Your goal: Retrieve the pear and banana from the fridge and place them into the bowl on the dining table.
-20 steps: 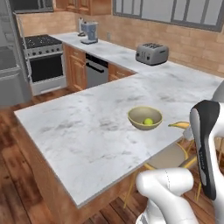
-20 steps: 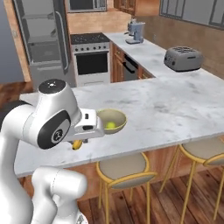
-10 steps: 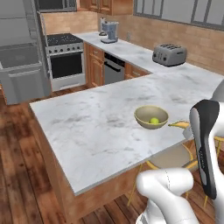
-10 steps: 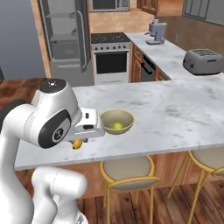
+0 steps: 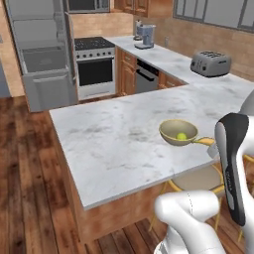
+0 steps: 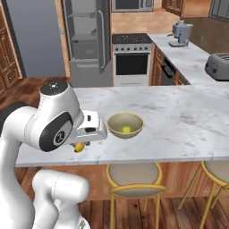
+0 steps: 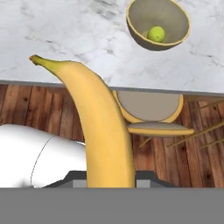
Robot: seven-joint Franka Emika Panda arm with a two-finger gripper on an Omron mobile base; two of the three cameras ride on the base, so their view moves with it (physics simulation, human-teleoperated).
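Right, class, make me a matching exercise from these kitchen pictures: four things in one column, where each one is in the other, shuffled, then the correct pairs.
1. pear
2. banana
3. bowl
4. toaster

A. on the wall counter
B. on the dining table
C. held in the shut gripper
D. inside the bowl

Pairs: 1-D, 2-C, 3-B, 4-A

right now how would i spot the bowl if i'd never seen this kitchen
Find the large white grey-veined marble island with stools beneath its edge. Near that edge sits a wide shallow olive-tan bowl, the island's one dish, holding a small round yellow-green pear.
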